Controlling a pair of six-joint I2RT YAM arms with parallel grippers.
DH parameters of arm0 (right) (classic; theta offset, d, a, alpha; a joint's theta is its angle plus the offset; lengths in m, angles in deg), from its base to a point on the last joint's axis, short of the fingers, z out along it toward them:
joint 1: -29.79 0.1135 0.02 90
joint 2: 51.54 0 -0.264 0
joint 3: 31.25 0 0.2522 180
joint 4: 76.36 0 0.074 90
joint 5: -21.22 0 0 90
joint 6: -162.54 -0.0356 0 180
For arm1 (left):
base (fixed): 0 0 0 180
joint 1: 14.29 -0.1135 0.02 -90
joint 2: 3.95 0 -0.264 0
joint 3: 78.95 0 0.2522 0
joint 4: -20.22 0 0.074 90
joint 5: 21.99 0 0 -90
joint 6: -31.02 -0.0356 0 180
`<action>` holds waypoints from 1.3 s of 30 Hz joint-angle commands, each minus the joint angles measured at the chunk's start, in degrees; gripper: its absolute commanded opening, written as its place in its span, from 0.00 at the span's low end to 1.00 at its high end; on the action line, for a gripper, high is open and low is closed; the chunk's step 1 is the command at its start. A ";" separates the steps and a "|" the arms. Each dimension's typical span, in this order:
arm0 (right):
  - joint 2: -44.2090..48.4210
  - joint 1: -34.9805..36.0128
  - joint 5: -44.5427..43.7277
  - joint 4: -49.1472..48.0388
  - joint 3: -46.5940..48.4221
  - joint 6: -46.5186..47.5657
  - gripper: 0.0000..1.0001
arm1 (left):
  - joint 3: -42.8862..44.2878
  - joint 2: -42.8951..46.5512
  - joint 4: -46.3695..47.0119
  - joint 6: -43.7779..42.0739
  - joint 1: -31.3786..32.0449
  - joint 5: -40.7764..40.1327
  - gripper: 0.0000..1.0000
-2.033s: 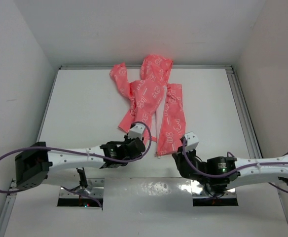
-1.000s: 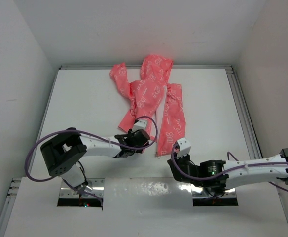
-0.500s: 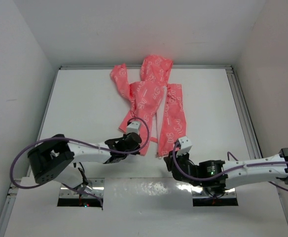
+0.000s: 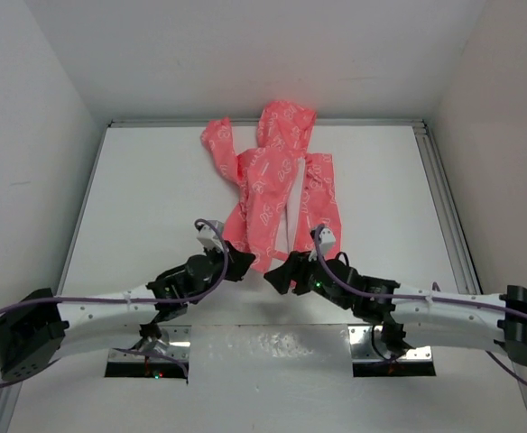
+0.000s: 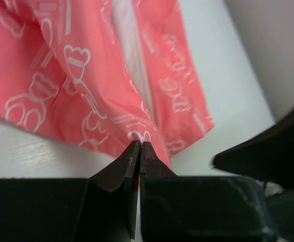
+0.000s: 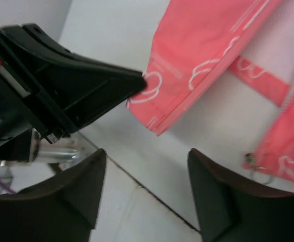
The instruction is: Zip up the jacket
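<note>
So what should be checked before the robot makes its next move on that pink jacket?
1. Hold on the hem: ok, the left gripper is shut on the jacket at its bottom corner.
2. Free gripper: ok, the right gripper is open and holds nothing.
3. Zipper end findable: ok, a metal ring shows at the other side's bottom edge.
4. Front brought together: not ok, a gap separates the two sides.
5. Room between the two grippers: ok, they sit very close but apart.

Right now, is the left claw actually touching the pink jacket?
Touching. The left wrist view shows the left gripper with its closed fingertips meeting the lower hem of the jacket, with no gap. The right wrist view shows the same contact from the side.
</note>
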 commanded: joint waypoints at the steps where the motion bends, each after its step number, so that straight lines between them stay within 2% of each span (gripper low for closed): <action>1: -3.61 -0.55 7.28 -10.78 2.44 -1.89 0.70 | -1.74 5.26 6.49 -0.66 -0.50 -0.78 0.00; 8: -8.11 -2.22 7.81 -23.07 -0.54 -9.53 0.70 | -4.81 12.73 6.05 -0.22 -0.67 0.36 0.00; 16: -12.67 -3.28 8.69 -33.02 -1.95 -11.64 0.69 | -6.31 16.86 5.44 1.80 -0.67 2.21 0.00; 26: -13.03 -3.28 5.44 -36.81 -7.05 -20.70 0.64 | -6.66 19.60 4.65 2.94 -0.67 2.21 0.00; 30: -13.56 -3.28 4.11 -36.37 -6.18 -20.36 0.63 | -6.58 19.24 5.44 3.38 -0.67 3.26 0.00; 32: -14.43 -3.28 4.11 -38.21 -5.56 -18.44 0.59 | -6.66 19.15 5.44 3.56 -0.67 3.79 0.00; 36: -15.40 -3.63 2.45 -35.85 -2.75 -16.49 0.56 | -6.75 19.50 5.44 4.26 -0.67 4.93 0.00; 39: -17.06 -4.07 1.92 -39.35 -3.88 -17.63 0.55 | -7.10 20.64 4.91 4.96 -0.67 5.37 0.00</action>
